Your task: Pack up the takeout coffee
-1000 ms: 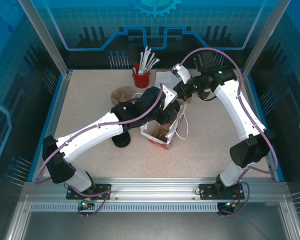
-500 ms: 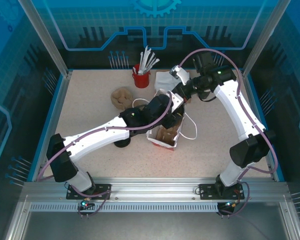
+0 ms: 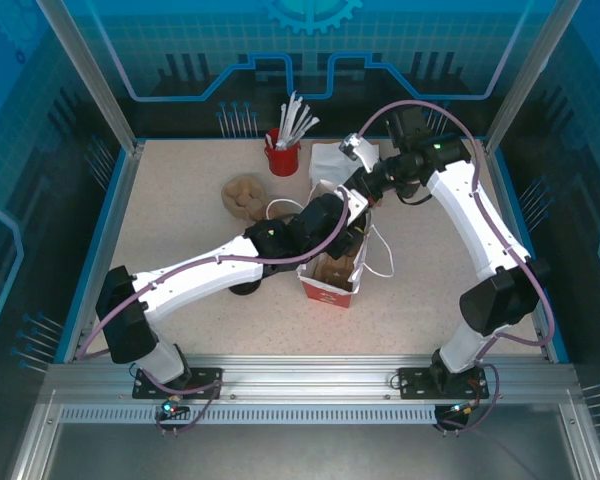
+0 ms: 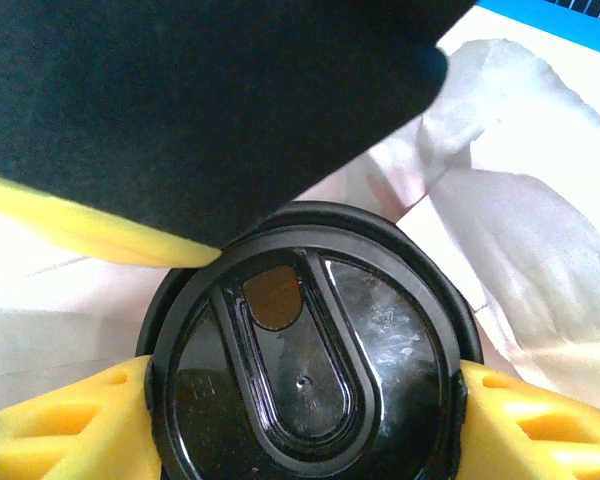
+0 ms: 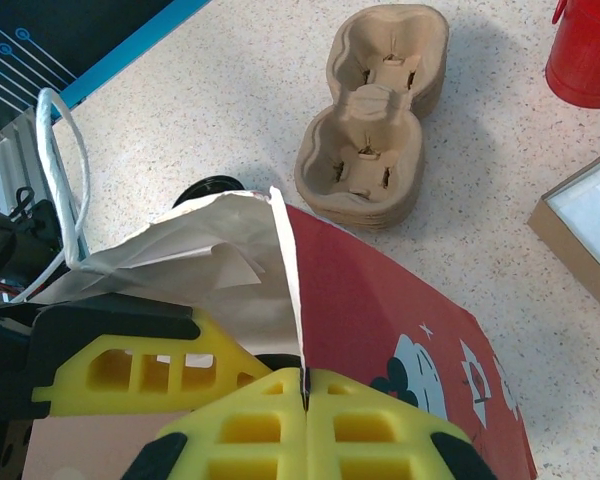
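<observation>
The takeout coffee (image 4: 310,370) shows from above in the left wrist view as a round black lid with a small brown sip hole. My left gripper (image 4: 305,400) is shut on it, a yellow finger (image 4: 70,430) pressing each side. White bag paper surrounds the cup. In the top view my left gripper (image 3: 342,238) hangs over the mouth of the red and white paper bag (image 3: 330,282). My right gripper (image 5: 305,385) is shut on the top edge of the bag's red wall (image 5: 380,310), and stands at the bag's far side (image 3: 365,195).
A stack of brown pulp cup carriers (image 3: 245,195) lies left of the bag. A red cup of white stirrers (image 3: 283,155) and a box of white napkins (image 3: 330,158) stand at the back. A squat stack of black lids (image 3: 245,285) sits under my left forearm.
My left arm has shifted slightly right with the cup over the bag's mouth. The bag has shifted right and toward the near edge and stands more upright. My right gripper keeps hold of the bag's edge.
</observation>
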Motion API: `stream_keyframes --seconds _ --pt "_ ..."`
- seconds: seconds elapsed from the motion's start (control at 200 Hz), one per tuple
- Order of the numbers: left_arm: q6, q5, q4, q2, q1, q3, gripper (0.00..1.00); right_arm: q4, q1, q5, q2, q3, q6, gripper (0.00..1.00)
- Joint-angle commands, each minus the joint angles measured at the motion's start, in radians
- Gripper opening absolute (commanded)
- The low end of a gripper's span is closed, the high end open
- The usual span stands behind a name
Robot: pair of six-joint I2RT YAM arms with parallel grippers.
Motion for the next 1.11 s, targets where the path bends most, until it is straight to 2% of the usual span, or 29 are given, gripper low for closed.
stream_keyframes --seconds 0.0,0.385,0.625,0.765,1.101 --pt "-0.028 -0.047 0.009 0.028 0.003 -0.034 0.6 -0.017 0.019 -0.07 -0.054 -0.004 0.01 0.0" --pt "-0.153 -0.127 -0.085 0.004 0.005 0.025 0.6 0.051 0.019 -0.001 -0.089 -0.031 0.119 0.0" --pt "-0.188 -0.147 -0.051 -0.016 0.007 -0.028 0.6 0.07 0.018 -0.025 -0.097 -0.045 0.111 0.0" --pt "-0.185 -0.151 0.042 -0.044 0.014 -0.104 0.6 0.062 0.018 -0.03 -0.094 -0.044 0.113 0.0" --pt "-0.191 -0.158 0.11 -0.055 0.014 -0.153 0.61 0.052 0.018 -0.065 -0.097 -0.049 0.108 0.0"
